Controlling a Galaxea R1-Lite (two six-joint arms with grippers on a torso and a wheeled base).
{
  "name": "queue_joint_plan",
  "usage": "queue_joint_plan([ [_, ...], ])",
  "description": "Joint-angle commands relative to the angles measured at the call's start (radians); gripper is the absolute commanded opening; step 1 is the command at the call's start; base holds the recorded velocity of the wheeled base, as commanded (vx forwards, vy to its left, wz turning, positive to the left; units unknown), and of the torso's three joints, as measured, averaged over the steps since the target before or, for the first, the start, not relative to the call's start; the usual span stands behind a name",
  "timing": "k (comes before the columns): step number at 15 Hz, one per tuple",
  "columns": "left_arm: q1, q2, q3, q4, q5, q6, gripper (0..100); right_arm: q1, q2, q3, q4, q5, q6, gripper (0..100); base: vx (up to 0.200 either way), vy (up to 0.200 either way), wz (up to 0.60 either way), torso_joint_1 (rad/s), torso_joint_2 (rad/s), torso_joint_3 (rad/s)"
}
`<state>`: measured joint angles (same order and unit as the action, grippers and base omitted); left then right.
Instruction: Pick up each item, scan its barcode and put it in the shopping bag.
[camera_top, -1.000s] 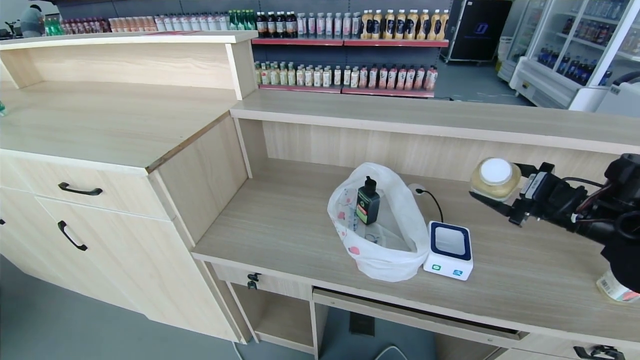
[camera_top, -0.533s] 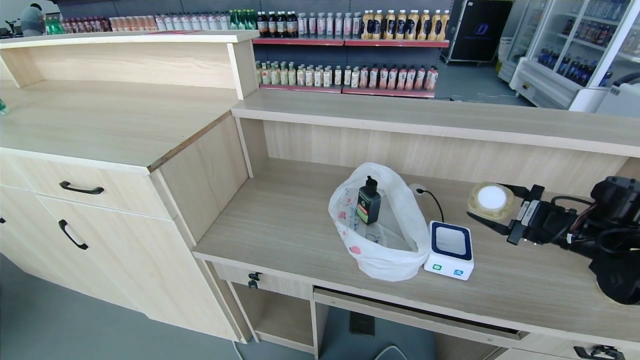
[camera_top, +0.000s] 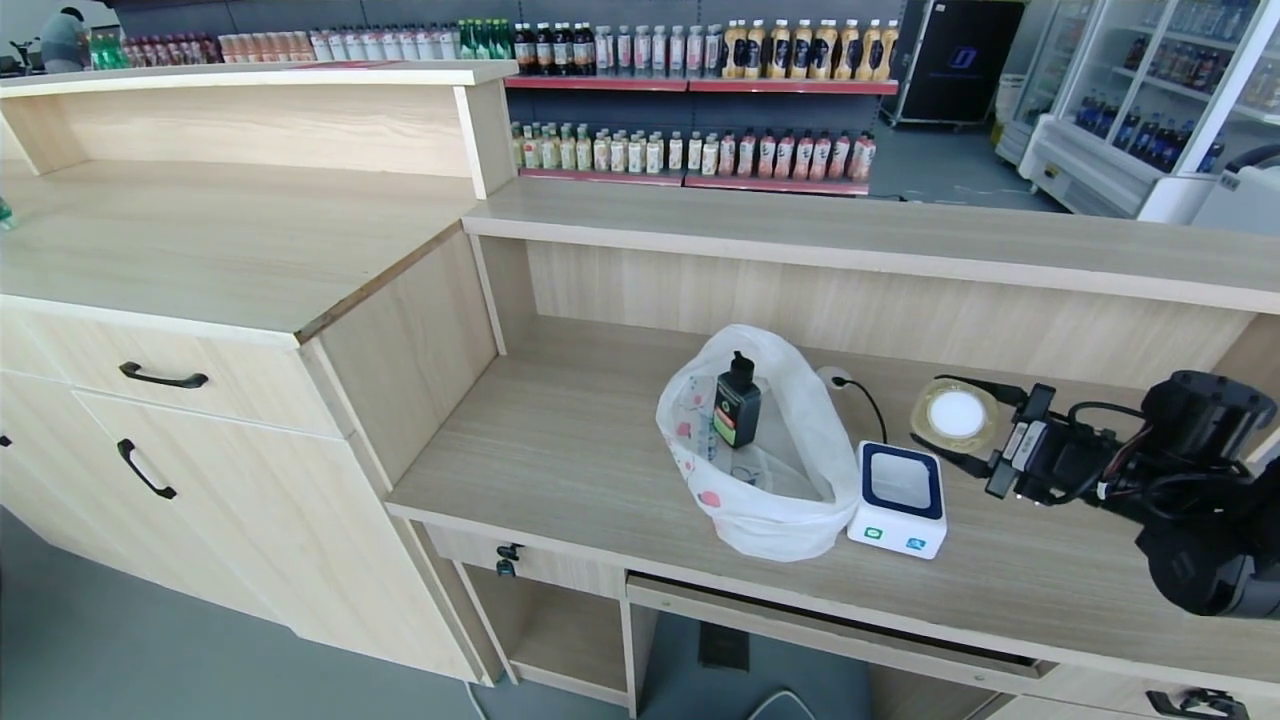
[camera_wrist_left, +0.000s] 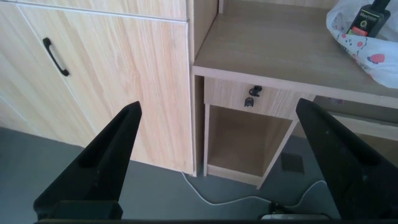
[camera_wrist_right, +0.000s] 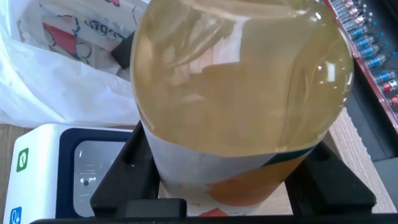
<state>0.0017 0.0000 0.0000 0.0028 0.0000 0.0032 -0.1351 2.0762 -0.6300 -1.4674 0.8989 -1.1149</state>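
Observation:
My right gripper is shut on a bottle of pale yellow drink with a white cap, held just right of and behind the white barcode scanner on the counter. In the right wrist view the bottle sits between the fingers, with the scanner to its left. The white shopping bag stands open left of the scanner, with a dark bottle inside. My left gripper hangs open below the counter's edge, with nothing between its fingers; the bag shows far off.
A black cable runs from the scanner to the counter's back wall. A higher counter with drawers stands at the left. Shelves of drinks and fridges line the room behind.
My right gripper has carried the yellow bottle down and to the left, closer to the scanner. The bag and scanner have not moved.

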Motion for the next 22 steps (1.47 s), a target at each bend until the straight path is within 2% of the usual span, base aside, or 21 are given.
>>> queue_joint_plan([
  [1, 0.000, 0.002, 0.000, -0.001, 0.000, 0.000, 100, 0.003, 0.041, -0.002, -0.016, 0.000, 0.000, 0, 0.000, 0.000, 0.00, 0.000, 0.00, 0.000],
  [11, 0.000, 0.002, 0.000, -0.001, 0.000, 0.000, 100, 0.019, 0.116, -0.027, -0.074, -0.002, 0.000, 0, 0.000, 0.000, 0.00, 0.000, 0.00, 0.000],
  [22, 0.000, 0.002, 0.000, -0.001, 0.000, 0.000, 100, 0.081, 0.177, -0.082, -0.103, -0.002, 0.001, 0, 0.000, 0.000, 0.00, 0.000, 0.00, 0.000],
])
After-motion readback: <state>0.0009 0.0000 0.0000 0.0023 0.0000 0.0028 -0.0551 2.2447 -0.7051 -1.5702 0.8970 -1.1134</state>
